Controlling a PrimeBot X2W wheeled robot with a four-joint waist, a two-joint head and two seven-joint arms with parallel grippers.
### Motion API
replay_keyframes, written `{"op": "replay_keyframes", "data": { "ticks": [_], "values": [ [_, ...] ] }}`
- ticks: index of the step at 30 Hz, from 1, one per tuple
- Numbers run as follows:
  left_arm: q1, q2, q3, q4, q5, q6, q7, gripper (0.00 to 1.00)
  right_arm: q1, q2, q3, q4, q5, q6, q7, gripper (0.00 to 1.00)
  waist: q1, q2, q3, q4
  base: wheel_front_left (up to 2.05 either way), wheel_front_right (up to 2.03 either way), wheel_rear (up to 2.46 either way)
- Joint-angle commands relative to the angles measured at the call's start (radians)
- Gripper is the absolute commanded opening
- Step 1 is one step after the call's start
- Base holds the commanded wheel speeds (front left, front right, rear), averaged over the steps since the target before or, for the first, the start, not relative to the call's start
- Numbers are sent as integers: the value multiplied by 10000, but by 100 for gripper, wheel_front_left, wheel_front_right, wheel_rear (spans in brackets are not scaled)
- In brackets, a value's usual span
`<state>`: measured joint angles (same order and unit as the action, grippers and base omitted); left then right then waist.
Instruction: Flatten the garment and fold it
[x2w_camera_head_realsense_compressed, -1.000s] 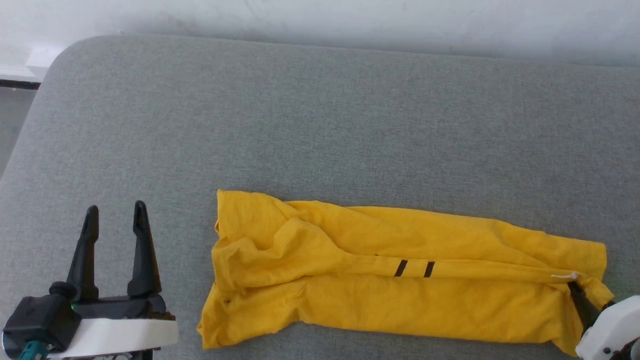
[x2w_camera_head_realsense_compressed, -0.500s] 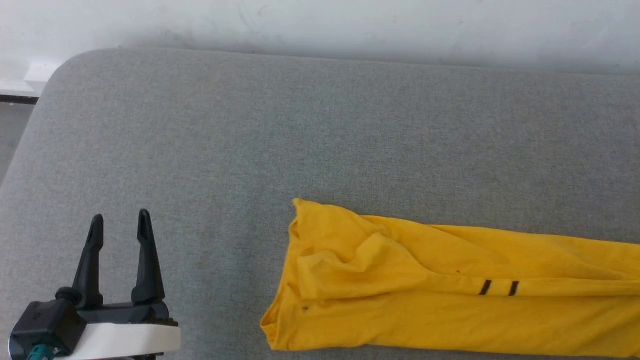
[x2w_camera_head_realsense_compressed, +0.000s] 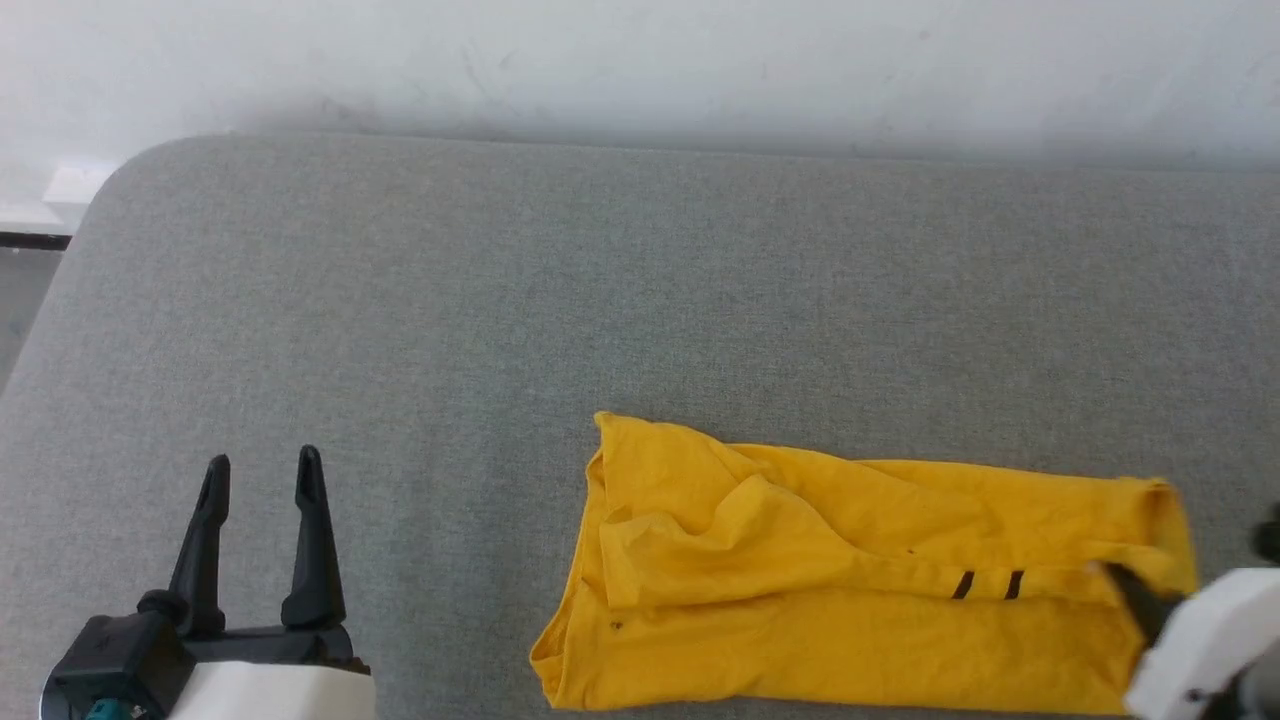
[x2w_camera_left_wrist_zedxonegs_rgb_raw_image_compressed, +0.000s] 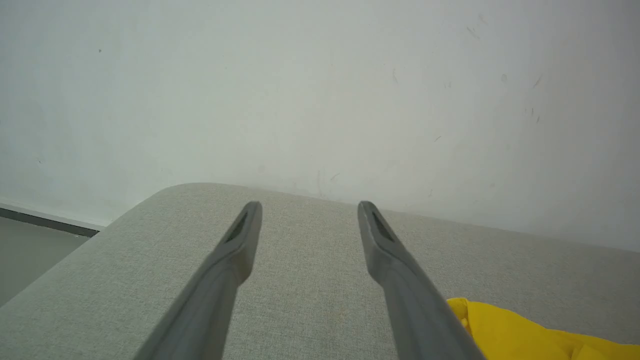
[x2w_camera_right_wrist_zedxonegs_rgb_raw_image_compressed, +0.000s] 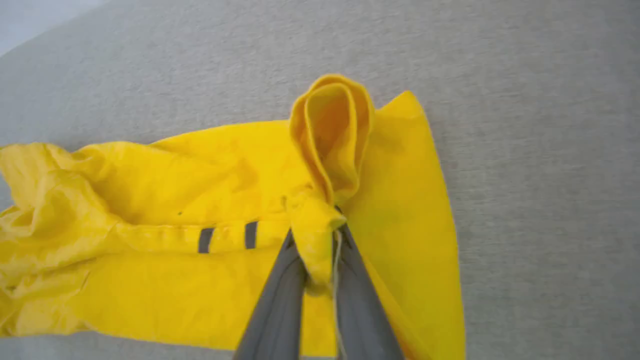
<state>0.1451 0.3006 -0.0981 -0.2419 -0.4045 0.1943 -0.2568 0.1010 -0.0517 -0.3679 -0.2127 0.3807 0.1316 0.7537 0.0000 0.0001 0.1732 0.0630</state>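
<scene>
Fold is looking about halfway: the bright yellow cotton short-sleeved T-shirt (x2w_camera_head_realsense_compressed: 850, 620) is lying on the grey fabric-covered desk (x2w_camera_head_realsense_compressed: 400, 300) as a long band already doubled lengthwise and rumpled at its left end. By my read the crosswise fold and final smoothing are remaining. The right claw (x2w_camera_right_wrist_zedxonegs_rgb_raw_image_compressed: 315, 235) is pinching the shirt's right-end edge, with a loop of cloth bulging past its tips, while the left claw (x2w_camera_head_realsense_compressed: 262, 465) is hovering wide and empty, apart from the shirt. Counting: one shirt, two black stripes (x2w_camera_head_realsense_compressed: 988, 585) showing, two claws.
</scene>
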Motion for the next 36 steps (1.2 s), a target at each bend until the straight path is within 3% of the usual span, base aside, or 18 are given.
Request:
{"op": "replay_keyframes", "data": {
  "ticks": [1, 8, 14, 28, 36],
  "values": [
    [110, -57, -21, 26, 21, -56, -43, 100, 135, 14, 675, -239, 275, -9, 144, 0, 0, -1, -58, -25, 0, 0, 0],
    [-79, -64, -164, 63, -19, -152, -23, 100, -220, 14, 3579, -780, 703, -9, 466, 0, 0, -1, 73, 173, 0, 0, 0],
    [-306, -122, -173, 195, -104, -253, -30, 100, -1332, 14, 5536, -334, 727, -9, 503, 0, 0, -1, 388, 387, 0, 0, 0],
    [-820, -492, -197, 622, -90, -564, -46, 100, -4180, 14, 8312, 2166, 586, -9, -145, 0, 0, -1, 793, 657, 0, 0, 0],
    [-994, -715, -230, 923, 4, -825, -48, 100, -5905, 15, 9982, 4352, -510, -9, 498, 0, 0, -1, 791, 732, 0, 0, 0]
  ]
}}
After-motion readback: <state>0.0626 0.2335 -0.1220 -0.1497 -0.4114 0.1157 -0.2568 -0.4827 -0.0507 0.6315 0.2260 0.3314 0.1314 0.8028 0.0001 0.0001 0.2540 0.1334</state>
